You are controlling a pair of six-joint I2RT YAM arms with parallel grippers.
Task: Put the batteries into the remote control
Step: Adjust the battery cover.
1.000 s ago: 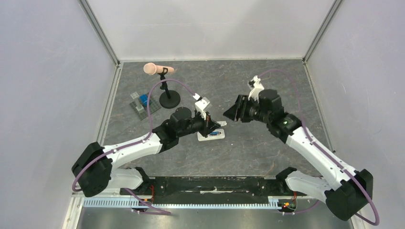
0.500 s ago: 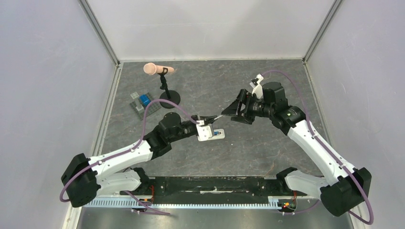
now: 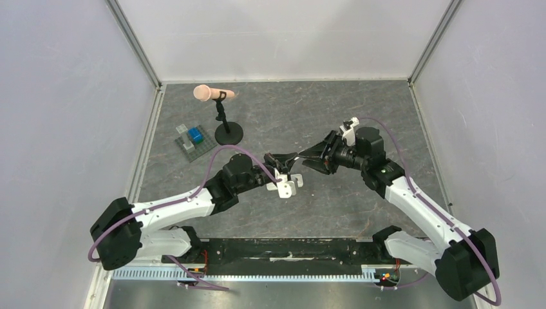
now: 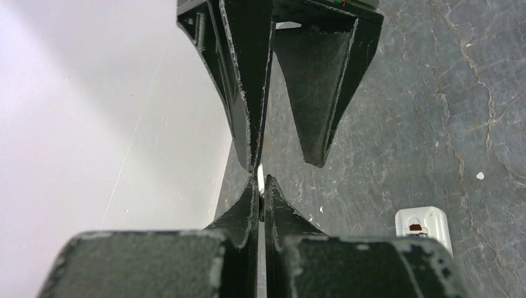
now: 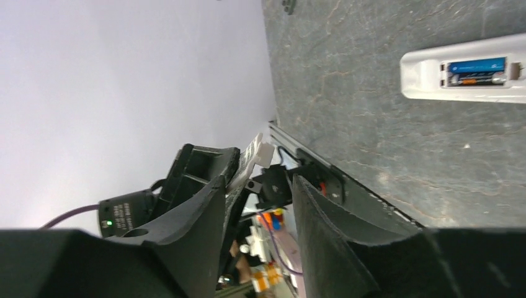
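Note:
The white remote control [image 3: 287, 187] lies on the table, back side up, below both grippers. In the right wrist view the remote control [image 5: 422, 74] has an open compartment with the blue battery [image 5: 476, 64] and the dark battery [image 5: 479, 79] lying side by side in it. My left gripper [image 3: 284, 157] is shut on a thin white plate [image 4: 259, 176], seen edge-on, and holds it above the table. My right gripper [image 3: 302, 156] is open and faces the left one, with the plate's tip [image 5: 251, 155] between its fingers, close to one finger [image 4: 248, 112].
A pink microphone on a black stand [image 3: 222, 112] stands at the back left. A blue toy brick on a grey plate [image 3: 194, 139] lies next to it. White walls close in the grey table on three sides.
My left gripper has lifted off the remote with the thin white plate and turned toward the right gripper. The right gripper has come down and left to meet it.

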